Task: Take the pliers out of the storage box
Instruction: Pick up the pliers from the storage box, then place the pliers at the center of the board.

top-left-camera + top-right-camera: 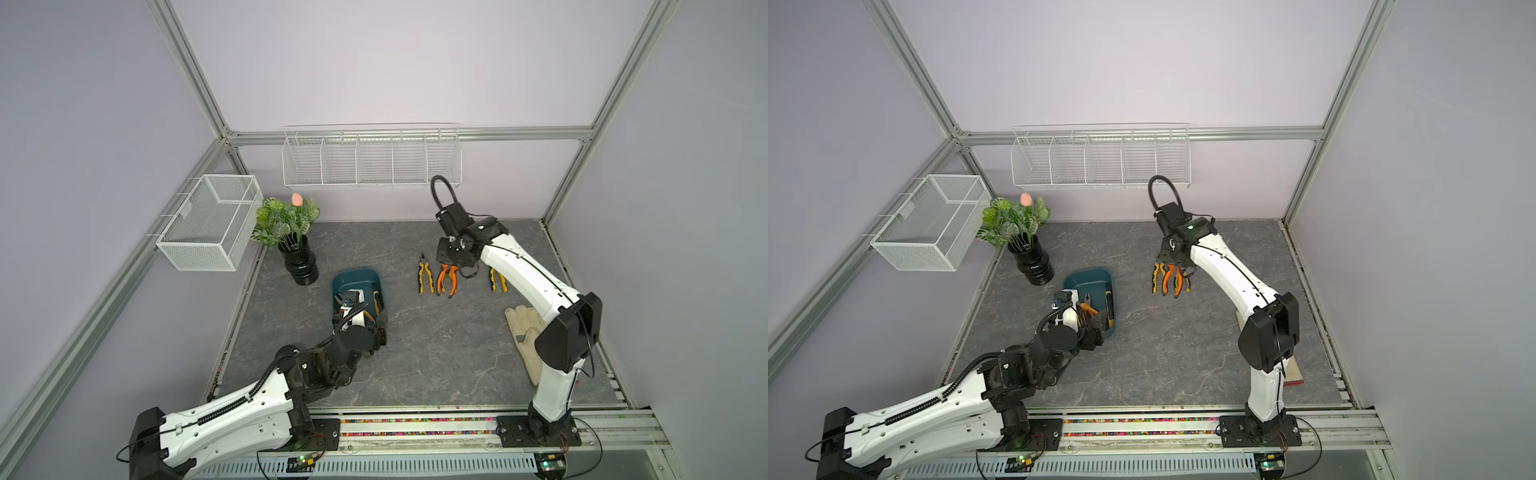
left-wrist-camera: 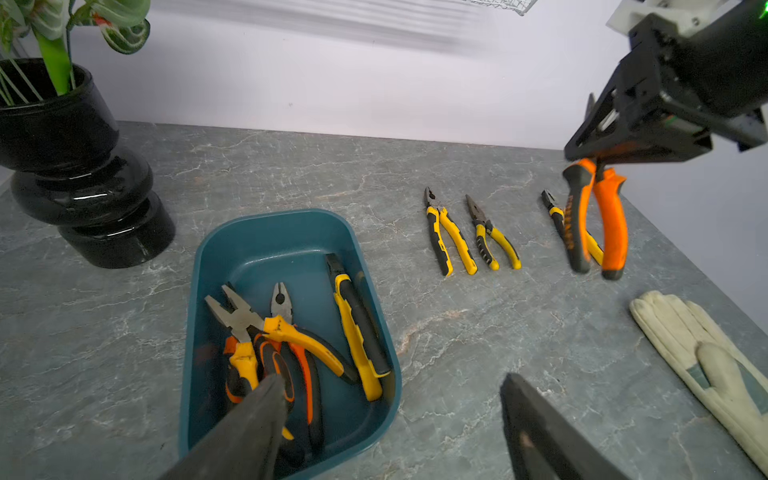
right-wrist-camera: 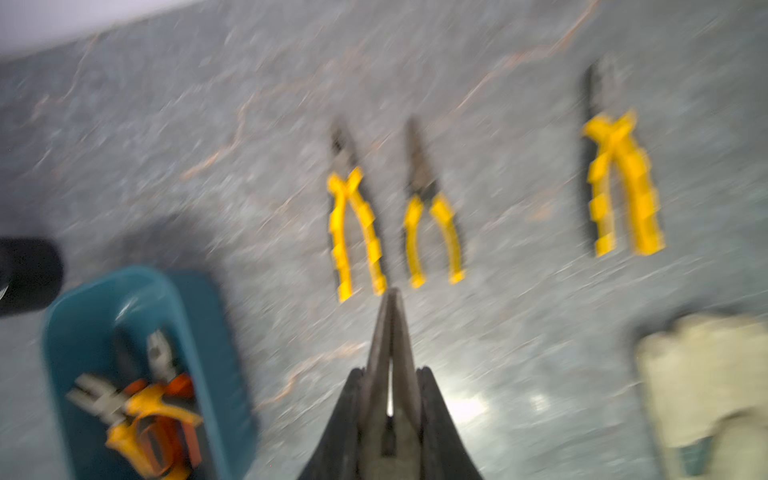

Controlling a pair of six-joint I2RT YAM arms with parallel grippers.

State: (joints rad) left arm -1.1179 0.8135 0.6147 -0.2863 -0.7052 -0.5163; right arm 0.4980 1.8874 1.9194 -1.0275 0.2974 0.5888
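The dark teal storage box (image 1: pixel 357 277) sits left of the table's centre and holds several pliers (image 2: pixel 286 328) with yellow and orange handles. My left gripper (image 2: pixel 395 399) hangs open over the box's near end, one of its fingers (image 2: pixel 262 411) above the handles and the other outside the box wall. It holds nothing. My right gripper (image 3: pixel 390 374) is shut on the metal nose of orange-black pliers (image 2: pixel 598 216), which hang handles down above the table at the back right. Three yellow-black pliers lie in a row there (image 2: pixel 451 232) (image 2: pixel 494 239) (image 1: pixel 498 280).
A black vase with a plant (image 1: pixel 300 266) stands just left of the box. A pale work glove (image 1: pixel 524 332) lies at the right by the right arm. White wire baskets (image 1: pixel 208 220) (image 1: pixel 370 162) hang on the left and back walls.
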